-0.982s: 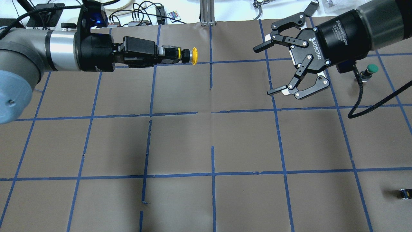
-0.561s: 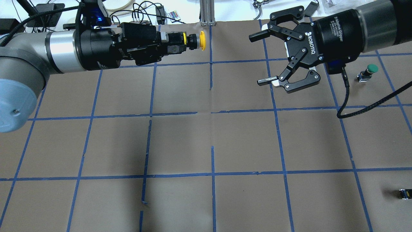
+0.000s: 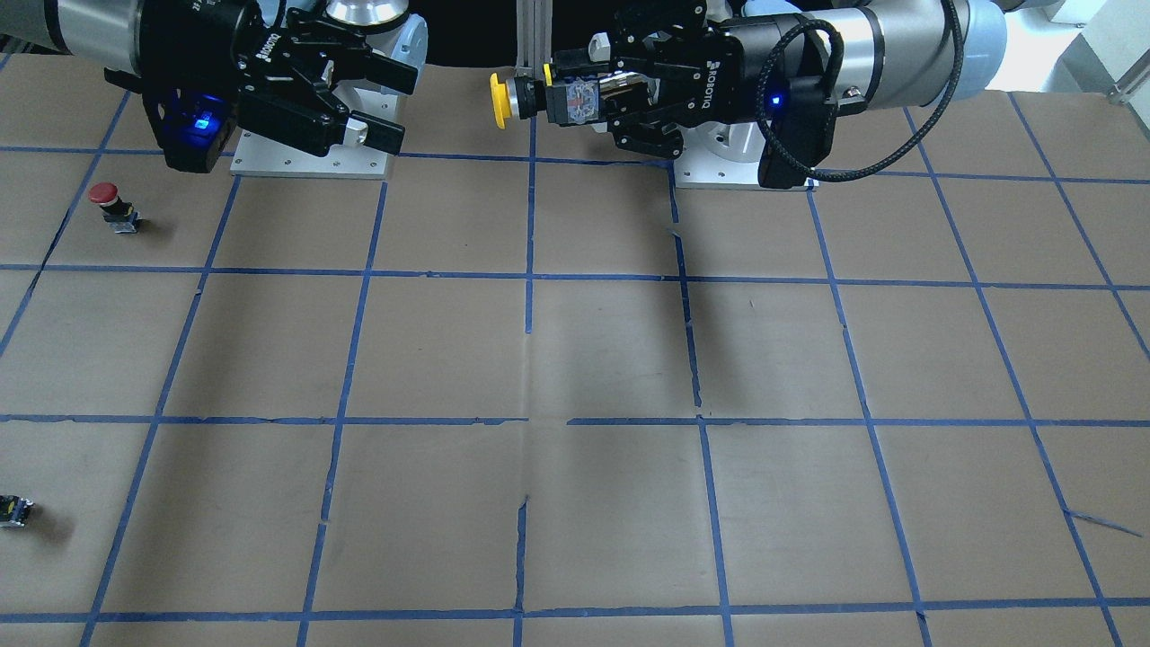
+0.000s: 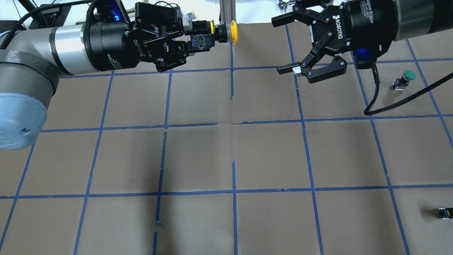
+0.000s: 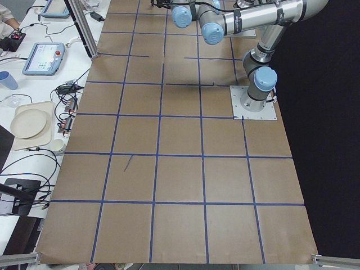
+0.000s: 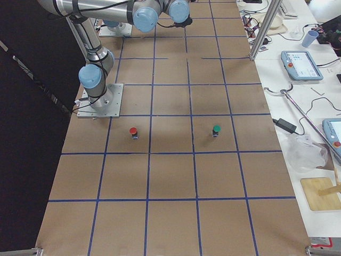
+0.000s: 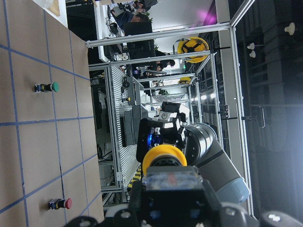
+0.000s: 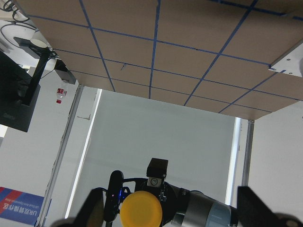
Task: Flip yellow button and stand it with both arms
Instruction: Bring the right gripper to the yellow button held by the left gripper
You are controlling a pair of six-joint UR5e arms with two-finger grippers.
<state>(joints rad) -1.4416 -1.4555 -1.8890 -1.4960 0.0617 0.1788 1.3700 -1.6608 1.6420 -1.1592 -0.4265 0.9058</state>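
A brown table (image 4: pixel 269 152) is taped with a blue grid. High above its middle, the left gripper (image 4: pixel 196 39) clamps the yellow button (image 4: pixel 219 30) by its body. The button lies level, its cap facing the right gripper (image 4: pixel 283 44), whose fingers are spread wide nearby. A small green-capped button (image 4: pixel 407 78) stands on the table.

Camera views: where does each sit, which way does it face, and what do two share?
Overhead exterior: above and behind, looking down; left gripper holds yellow button, right gripper open.
Exterior front-facing: across table, looking back; both grippers, sides mirrored.
Exterior left: table end, looking along it; left arm nearer.
Exterior right: opposite end; right arm nearer, red button on table.
Left wrist-mounted: looks past the button toward right arm.
Right wrist-mounted: faces the button head-on, left arm behind.
Shared: both wrist views show the button.
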